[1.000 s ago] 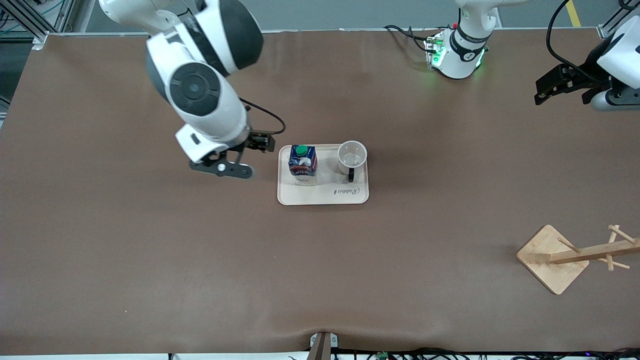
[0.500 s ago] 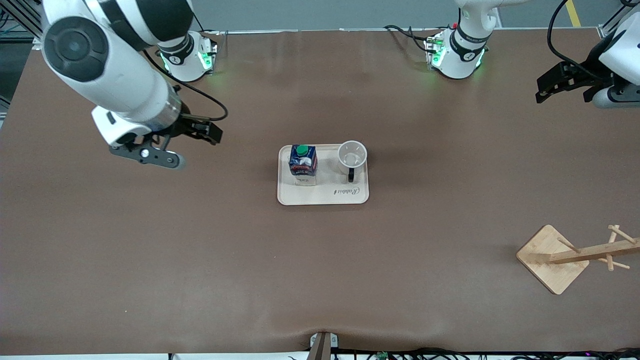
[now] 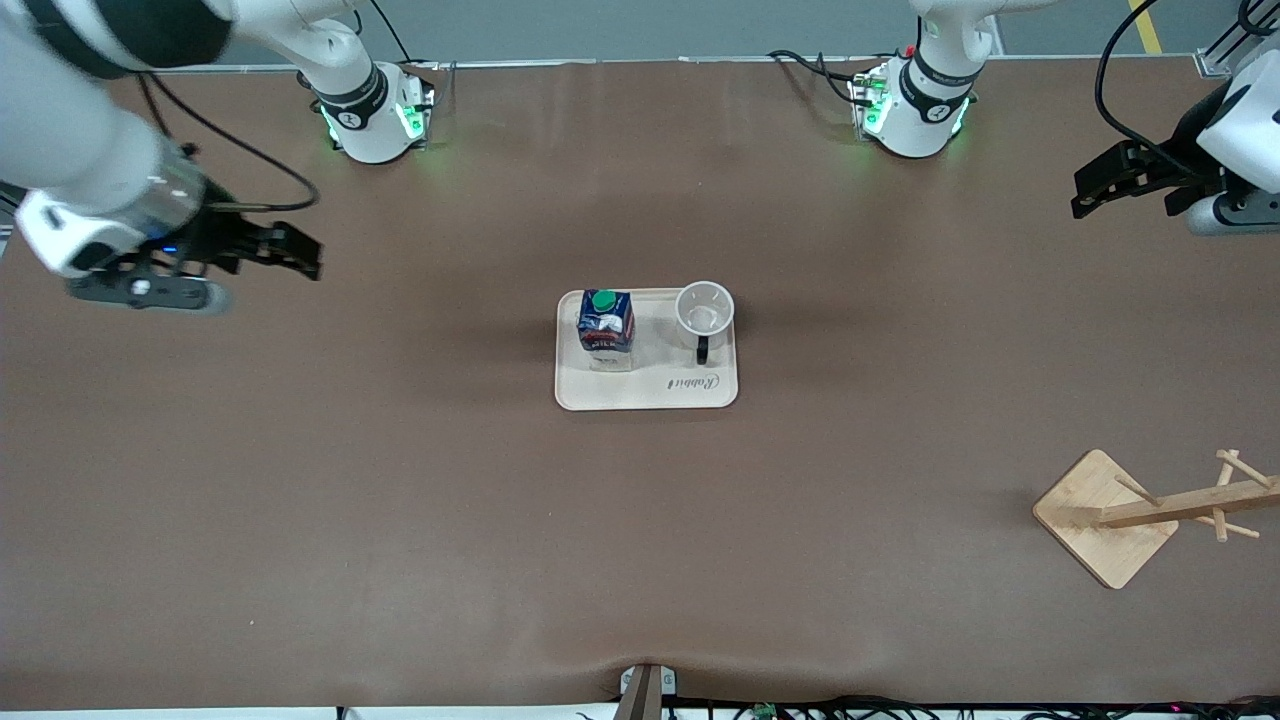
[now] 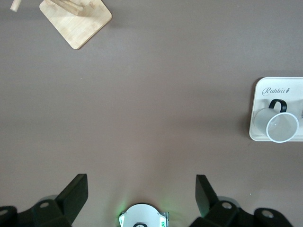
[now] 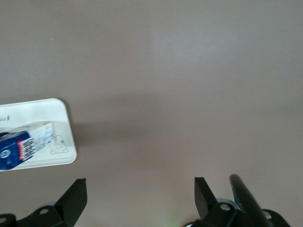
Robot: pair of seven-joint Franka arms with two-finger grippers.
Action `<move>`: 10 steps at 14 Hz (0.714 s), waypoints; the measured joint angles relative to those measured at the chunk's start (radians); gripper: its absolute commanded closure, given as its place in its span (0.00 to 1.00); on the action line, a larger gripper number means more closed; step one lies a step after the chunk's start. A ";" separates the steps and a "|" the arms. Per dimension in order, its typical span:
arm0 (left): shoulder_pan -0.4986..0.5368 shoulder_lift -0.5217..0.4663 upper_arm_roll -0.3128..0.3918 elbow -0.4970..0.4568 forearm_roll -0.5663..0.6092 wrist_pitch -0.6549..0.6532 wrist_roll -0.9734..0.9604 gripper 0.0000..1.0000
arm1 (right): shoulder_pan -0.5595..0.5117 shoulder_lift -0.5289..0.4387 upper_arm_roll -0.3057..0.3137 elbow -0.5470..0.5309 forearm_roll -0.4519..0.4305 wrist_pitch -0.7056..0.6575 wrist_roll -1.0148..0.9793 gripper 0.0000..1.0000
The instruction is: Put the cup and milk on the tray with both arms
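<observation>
The cream tray (image 3: 646, 390) lies at the table's middle. The dark-blue milk carton (image 3: 605, 326) with a green cap stands on it toward the right arm's end. The white cup (image 3: 704, 312) with a black handle stands on it beside the carton, toward the left arm's end. My right gripper (image 3: 290, 252) is open and empty, up over the bare table at the right arm's end. My left gripper (image 3: 1105, 185) is open and empty over the table at the left arm's end. The left wrist view shows the cup (image 4: 280, 126) on the tray (image 4: 259, 111); the right wrist view shows the carton (image 5: 23, 144) on the tray (image 5: 59, 158).
A wooden rack (image 3: 1180, 508) on a square base (image 3: 1095, 530) stands upright near the front camera at the left arm's end; its base shows in the left wrist view (image 4: 75, 21). The two arm bases (image 3: 372, 115) (image 3: 912, 108) stand at the table's far edge.
My right arm has swung away from the tray toward its own end of the table, gripper open and empty. The left arm has barely moved. Carton and cup have stayed on the tray.
</observation>
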 measured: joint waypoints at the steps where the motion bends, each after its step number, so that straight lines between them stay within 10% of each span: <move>1: 0.000 0.003 0.001 0.000 0.009 0.001 0.000 0.00 | -0.040 -0.009 -0.001 -0.004 -0.001 0.004 -0.027 0.00; 10: -0.004 0.007 -0.009 -0.026 0.103 0.080 0.022 0.00 | -0.226 -0.025 0.013 0.061 -0.004 -0.092 -0.301 0.00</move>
